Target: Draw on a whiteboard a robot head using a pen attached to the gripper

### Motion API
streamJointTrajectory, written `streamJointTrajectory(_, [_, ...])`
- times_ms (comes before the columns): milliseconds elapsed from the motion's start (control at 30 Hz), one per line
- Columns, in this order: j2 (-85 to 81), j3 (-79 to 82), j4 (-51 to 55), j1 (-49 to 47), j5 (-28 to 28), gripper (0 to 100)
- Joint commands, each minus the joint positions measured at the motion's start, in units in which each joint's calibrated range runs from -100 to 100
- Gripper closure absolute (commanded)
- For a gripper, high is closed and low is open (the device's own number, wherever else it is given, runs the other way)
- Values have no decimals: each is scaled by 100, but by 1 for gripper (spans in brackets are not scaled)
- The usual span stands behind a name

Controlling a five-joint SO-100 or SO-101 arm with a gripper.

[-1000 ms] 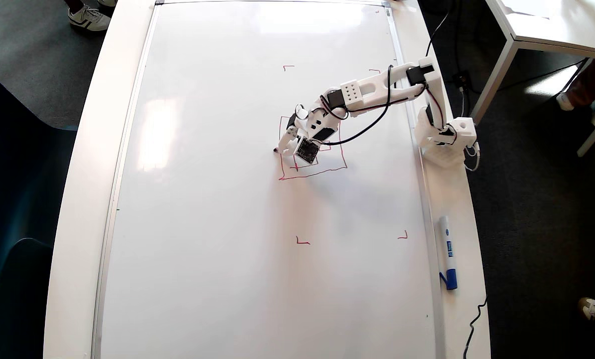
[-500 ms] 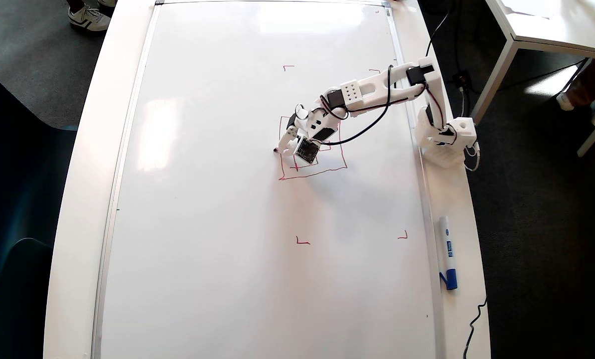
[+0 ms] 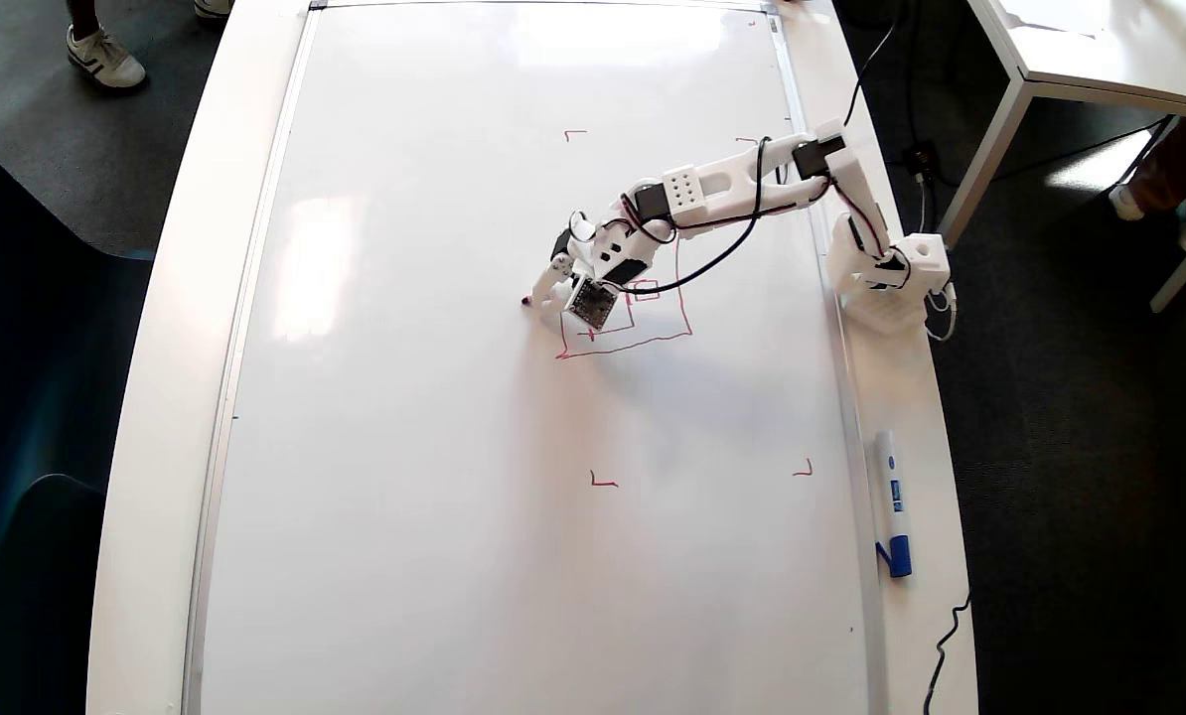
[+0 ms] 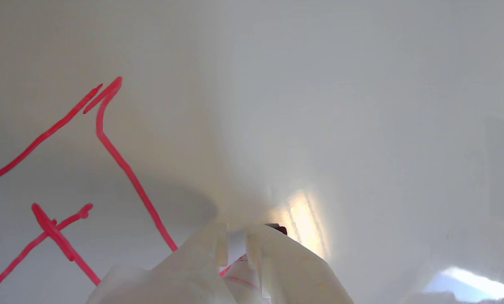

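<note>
— So, saw the gripper (image 3: pixel 536 295) where?
— Just left of the robot head (image 3: pixel 625 316) (red square outline), over the whiteboard (image 3: pixel 434 397).
— Holding what?
— Clamped the pen (image 4: pixel 243 270) between both fingers (image 4: pixel 193 270), tip pointed down at the board.

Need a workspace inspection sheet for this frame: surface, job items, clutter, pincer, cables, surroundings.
Surface: whiteboard flat on a white desk, glossy, glare patches.
Job's things: red robot head part drawn; four red corner marks; pen tip left of the drawing's left edge in the overhead view, contact with the board not clear.
Clutter: blue-capped marker on the desk, right of the board.
Grippers: pincer shut on pen.
Cables: black cable looped along the arm; another at the desk's lower right edge.
Surroundings: dark floor, second table upper right, shoe upper left.
</note>
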Motion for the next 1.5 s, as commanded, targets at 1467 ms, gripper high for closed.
streamJointTrajectory(1467, [1447,-2439,156,-114,29,99])
